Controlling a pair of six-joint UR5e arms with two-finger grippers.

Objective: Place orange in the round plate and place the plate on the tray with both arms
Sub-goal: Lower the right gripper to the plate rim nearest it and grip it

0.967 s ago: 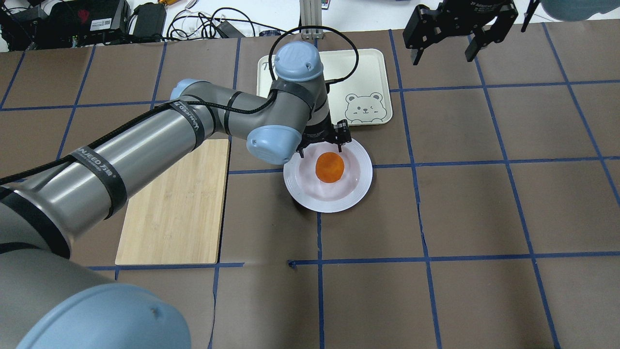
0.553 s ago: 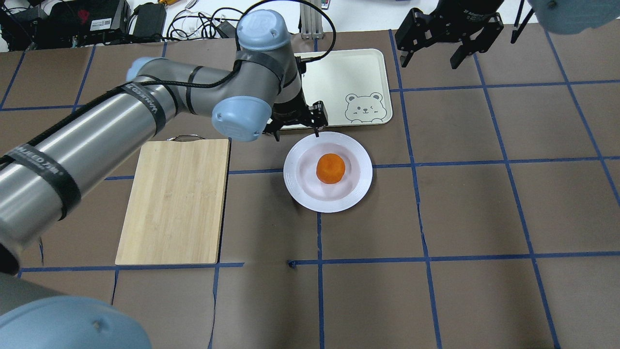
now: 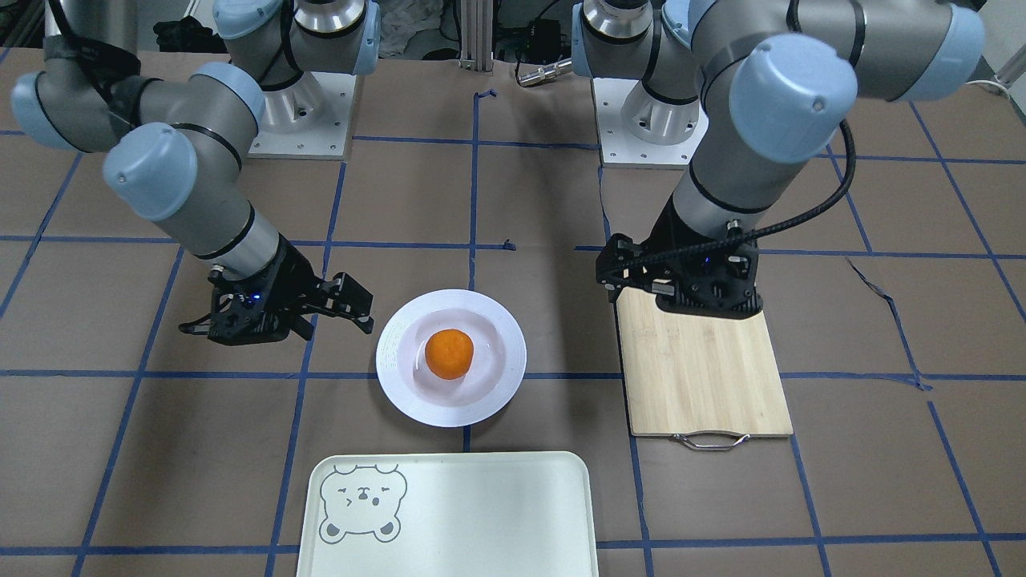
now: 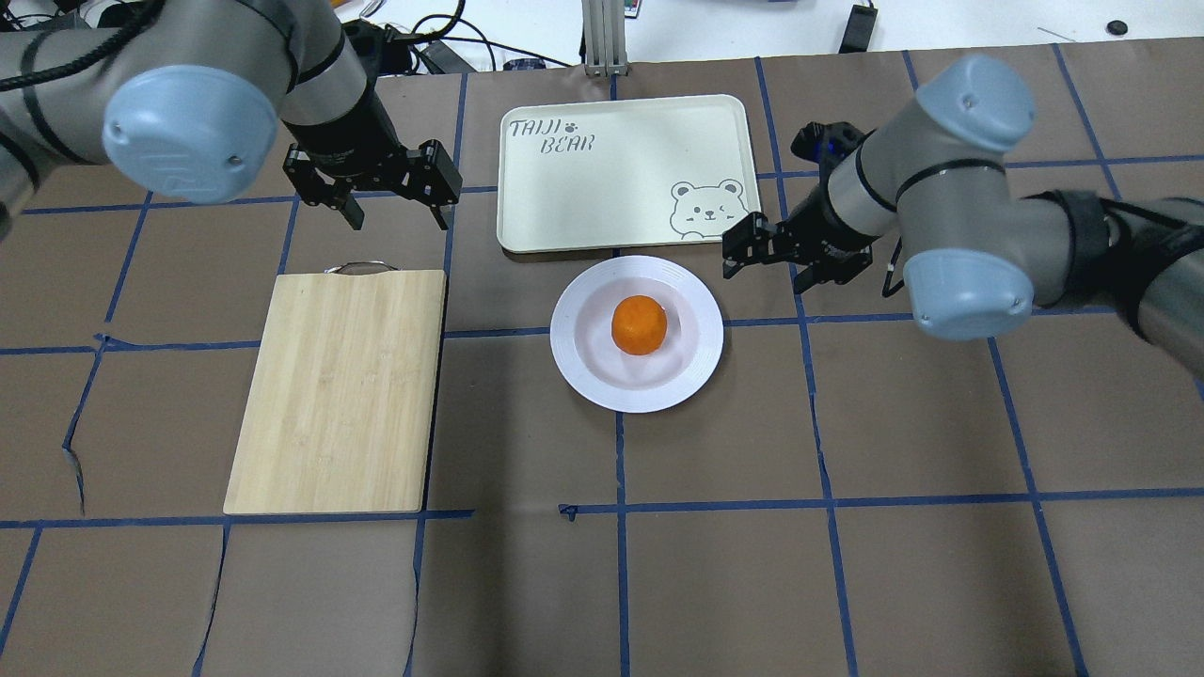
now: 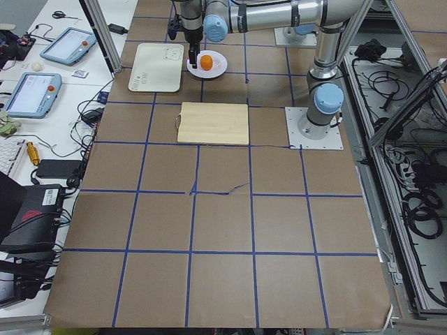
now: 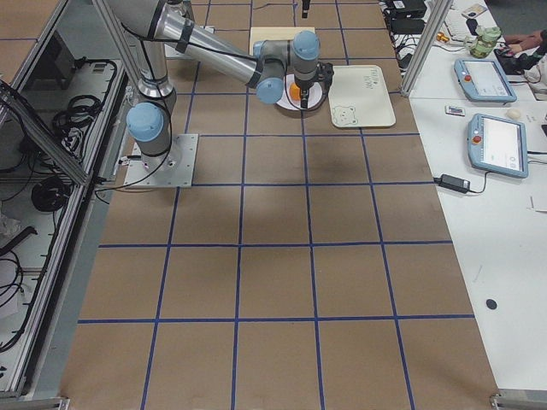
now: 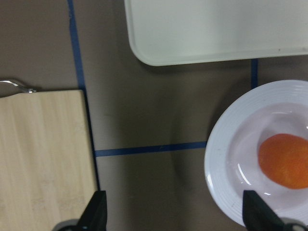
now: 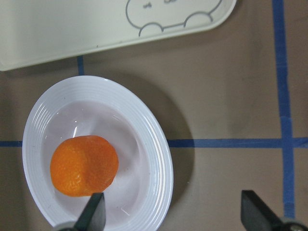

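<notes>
The orange lies in the sunken centre of the round plate, which rests on the table just in front of the tray. My left gripper hangs open and empty left of the tray, over the far end of the cutting board. The right gripper is open and empty too, well above the table beside the plate's far right rim. In the right wrist view the orange and plate sit under the left fingertip. The left wrist view shows the plate at right.
A bamboo cutting board with a metal handle lies left of the plate. Cables and boxes line the far table edge. The brown table surface carries a grid of blue tape. In the front view the tray is nearest the camera.
My left gripper has pulled away from the plate, leftward to beside the tray. The right arm has come down from the far right to the plate's right side. The orange stays in the plate.
</notes>
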